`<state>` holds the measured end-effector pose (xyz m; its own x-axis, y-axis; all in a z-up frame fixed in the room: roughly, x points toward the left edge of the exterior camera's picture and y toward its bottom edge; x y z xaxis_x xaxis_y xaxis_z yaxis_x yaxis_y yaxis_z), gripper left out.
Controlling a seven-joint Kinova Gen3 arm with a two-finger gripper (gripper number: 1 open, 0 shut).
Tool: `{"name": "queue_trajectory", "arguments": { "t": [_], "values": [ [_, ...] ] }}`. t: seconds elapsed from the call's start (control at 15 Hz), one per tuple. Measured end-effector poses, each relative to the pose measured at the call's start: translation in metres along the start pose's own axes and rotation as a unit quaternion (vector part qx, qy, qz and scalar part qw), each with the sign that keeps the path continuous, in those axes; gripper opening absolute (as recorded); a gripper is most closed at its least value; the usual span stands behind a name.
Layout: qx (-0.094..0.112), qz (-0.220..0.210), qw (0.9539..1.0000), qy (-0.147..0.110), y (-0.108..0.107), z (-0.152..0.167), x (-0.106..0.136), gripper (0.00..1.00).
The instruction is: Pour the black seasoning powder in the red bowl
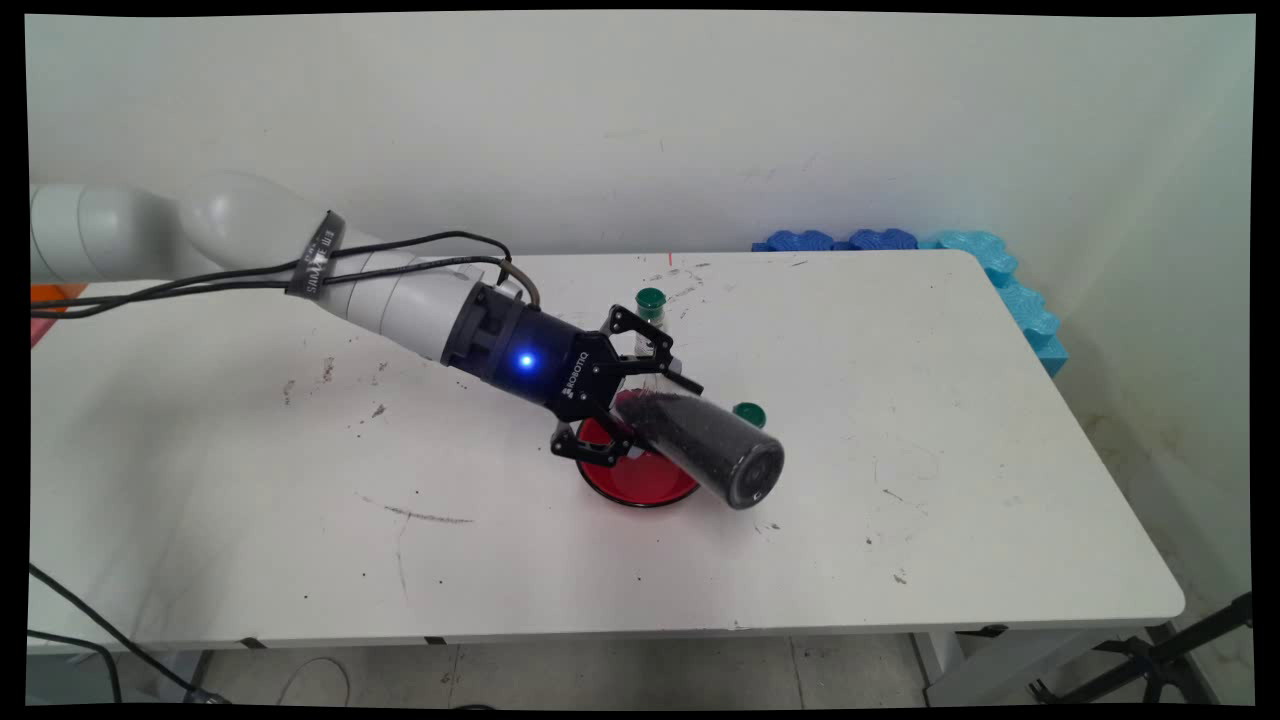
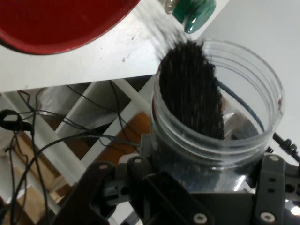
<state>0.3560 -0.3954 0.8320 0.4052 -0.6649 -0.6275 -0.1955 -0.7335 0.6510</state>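
At the centre of the frame, the black claw (image 1: pixel 640 400) grips a clear jar (image 1: pixel 700 445) of dark grains, tipped on its side above a red dish (image 1: pixel 640 480) on the white worktop (image 1: pixel 900 520). Two green-capped bottles (image 1: pixel 651 304) stand just behind.

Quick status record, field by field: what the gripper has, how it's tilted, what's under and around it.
gripper: gripper shut on a clear jar
jar contents: dark granules, lying along one side of the jar
jar pose: tipped on its side, held above the table, open mouth toward the gripper
below: red dish on the white table, partly under the gripper and the jar
nearby: small bottle with a green cap behind the gripper; a second green cap beside the jar
table edge: blue foam pieces at the far right corner
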Motion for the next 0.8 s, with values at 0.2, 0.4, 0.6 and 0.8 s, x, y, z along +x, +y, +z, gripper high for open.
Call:
{"name": "queue_trajectory", "arguments": {
  "t": [0.2, 0.4, 0.6, 0.8],
  "values": [
    [-0.011, -0.026, 0.9996, 0.002, 0.0004, 0.0014, 0.0003, 0.00],
    [-0.017, -0.044, 0.9989, 0.002, 0.0004, 0.0024, 0.0001, 0.00],
    [-0.022, -0.057, 0.9982, 0.002, 0.0001, 0.0034, -0.0002, 0.00],
    [-0.025, -0.064, 0.9976, 0.002, 0.0003, 0.0044, 0.0000, 0.00]
  ]
}}
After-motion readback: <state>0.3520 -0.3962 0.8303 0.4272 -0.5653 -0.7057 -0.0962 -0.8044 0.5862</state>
